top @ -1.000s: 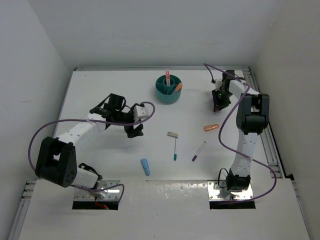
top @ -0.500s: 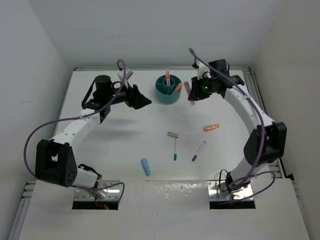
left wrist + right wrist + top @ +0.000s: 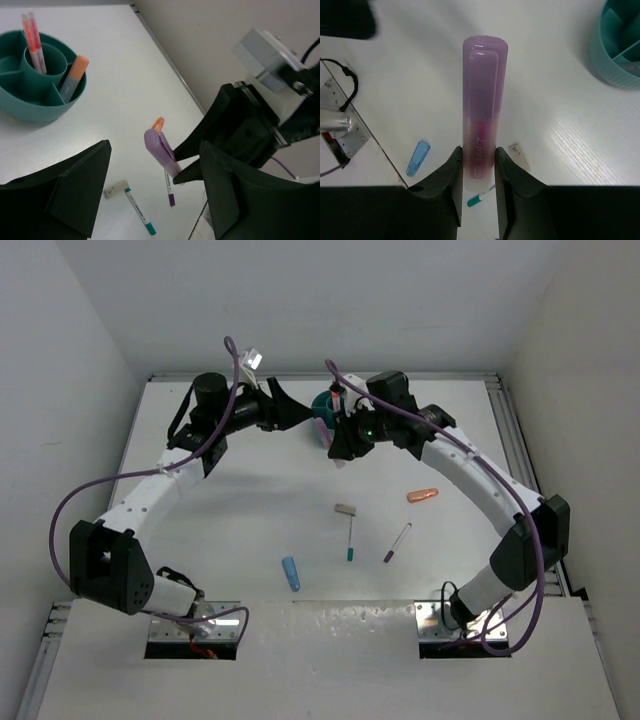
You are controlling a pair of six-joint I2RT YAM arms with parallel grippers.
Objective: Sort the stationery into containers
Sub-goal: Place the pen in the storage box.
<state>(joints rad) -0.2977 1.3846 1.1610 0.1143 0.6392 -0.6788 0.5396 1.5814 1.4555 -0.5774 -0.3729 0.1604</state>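
Note:
My right gripper (image 3: 479, 160) is shut on a lilac highlighter (image 3: 482, 100), held in the air just in front of the teal cup (image 3: 327, 403). In the left wrist view that highlighter (image 3: 161, 150) hangs in line with my open left gripper (image 3: 155, 195), apart from both fingers. The cup (image 3: 30, 85) holds two pens (image 3: 32, 40) in its centre and an orange highlighter (image 3: 74, 77) in a side compartment. On the table lie an orange highlighter (image 3: 422, 494), a grey block (image 3: 345, 508), a teal-ended pen (image 3: 350, 540), a purple-ended pen (image 3: 397, 541) and a blue cylinder (image 3: 290, 572).
Both arms arch over the back of the table and meet near the cup, the left gripper (image 3: 290, 412) to its left and the right gripper (image 3: 337, 443) just in front. Purple cables loop off both arms. White walls close in the back and sides.
The right arm swung left from the back right corner to the cup, carrying the lilac highlighter. The left arm rose and moved back to the cup's left; its jaws narrowed slightly.

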